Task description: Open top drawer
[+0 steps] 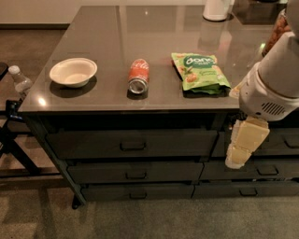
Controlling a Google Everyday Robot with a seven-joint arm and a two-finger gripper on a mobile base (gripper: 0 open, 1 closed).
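Observation:
The top drawer [93,143] is the wide dark front just under the countertop, on the left, and it is shut flush. Its small rectangular pull handle [133,145] sits at its centre. My gripper [236,158] hangs at the right, cream-coloured, pointing down below the white arm [273,84]. It is in front of the right-hand drawers, well to the right of the handle and touching nothing that I can see.
On the grey countertop [112,32] are a white bowl [73,72], a red can [138,75] on its side and a green snack bag [200,72]. A white container [217,9] stands at the back. Two slimmer drawers [135,172] lie below. A water bottle [20,81] stands at the left.

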